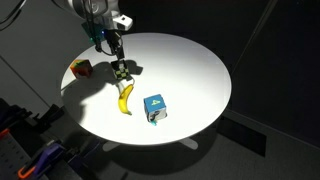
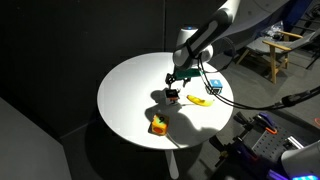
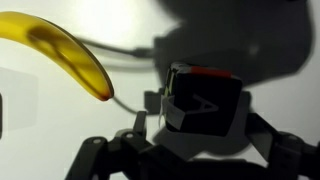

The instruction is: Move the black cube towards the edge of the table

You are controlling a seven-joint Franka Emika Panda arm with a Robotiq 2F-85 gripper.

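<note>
The black cube (image 1: 121,72) (image 2: 172,97) rests on the round white table (image 1: 200,60) (image 2: 125,85), right beside the tip of a banana. My gripper (image 1: 118,64) (image 2: 173,88) hangs directly over it, well above it. In the wrist view the cube (image 3: 205,100) fills the space between my dark fingers (image 3: 100,152), showing a pale mark on its face and a red strip along its top. The gripper (image 3: 195,140) is open.
A yellow banana (image 1: 126,98) (image 2: 198,99) (image 3: 65,55) lies next to the black cube. A blue cube (image 1: 155,107) (image 2: 213,85) sits past the banana, and an orange-red cube (image 1: 81,68) (image 2: 159,125) stands near the table's rim. Cables and equipment surround the table.
</note>
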